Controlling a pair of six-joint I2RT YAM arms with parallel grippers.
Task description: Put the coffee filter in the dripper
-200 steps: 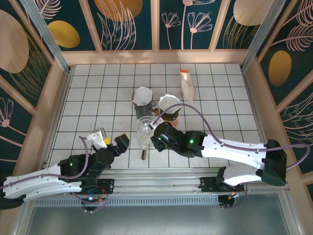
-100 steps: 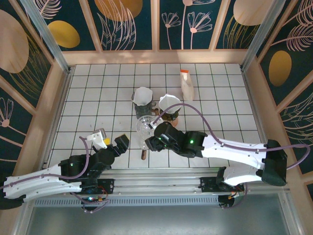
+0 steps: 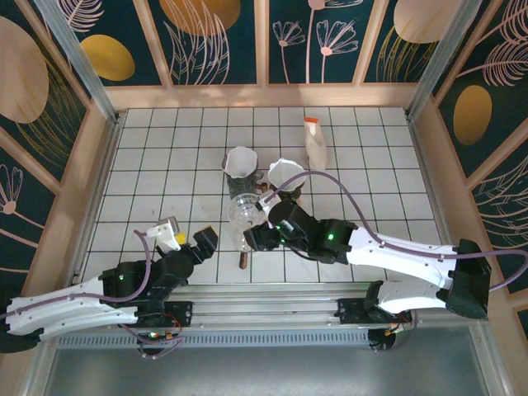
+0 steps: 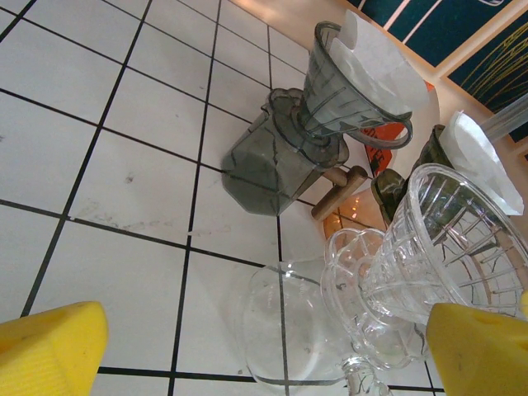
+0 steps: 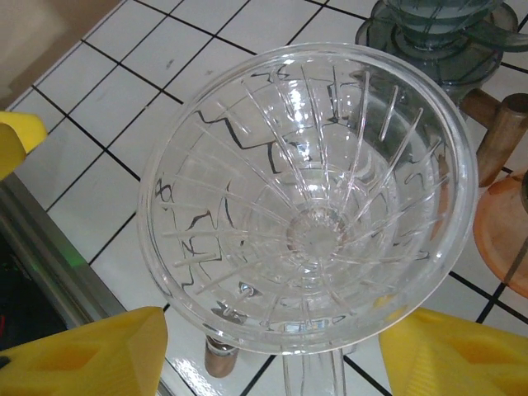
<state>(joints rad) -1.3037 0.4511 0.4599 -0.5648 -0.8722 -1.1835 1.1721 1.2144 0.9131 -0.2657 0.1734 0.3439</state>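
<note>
Your R jaws stood spread, clear dripper (image 5: 309, 206) between yellow pads (image 5: 91, 355). A coffee filter (image 4: 375, 58) sat in grey dripper (image 4: 330, 107), just far of them. L jaws spread too, near-left.

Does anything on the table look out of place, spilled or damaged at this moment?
Nothing looks spilled or broken. Only the clear dripper is empty; behind it the grey dripper and the second dripper each hold a white paper filter.
</note>
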